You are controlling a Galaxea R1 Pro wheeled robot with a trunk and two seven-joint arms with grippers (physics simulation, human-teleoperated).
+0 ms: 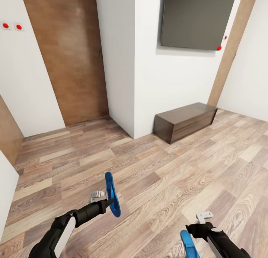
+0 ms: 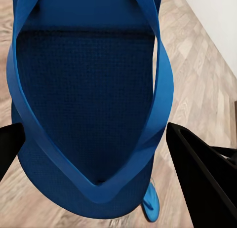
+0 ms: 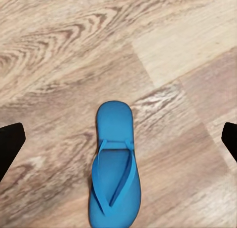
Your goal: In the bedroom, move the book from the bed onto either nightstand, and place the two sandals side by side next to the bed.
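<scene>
1. The left gripper's [image 1: 108,203] black fingers [image 2: 202,176] are closed on a bright blue flat flip-flop sandal [image 1: 112,194], gripping it near the middle of its length; in the left wrist view the two dark fingers sit at either side of its sole.
2. This held sandal [image 2: 84,104] stands on edge above the floor, with its long axis close to level, one end well beyond the fingers and the other just short of them. Its thin blue V-strap arches over a finely textured, darker blue footbed.
3. The right gripper's [image 1: 206,222] fingers [image 3: 11,144] are spread wide and hold nothing; their dark tips show at both edges of the right wrist view.
4. Between and beyond those open fingers, a second bright blue flip-flop sandal [image 3: 114,166] lies flat on the wood-plank floor [image 3: 59,50], strap side up. Its long axis runs straight away from the gripper.
5. Sandals counted: two, one in the air and one on the floor [image 1: 188,244].
6. Farther out stand one long low dark brown bench [image 1: 186,121] against a white wall [image 1: 156,79], one dark grey wall panel [image 1: 197,18] above it, and one brown wooden door [image 1: 70,53].
</scene>
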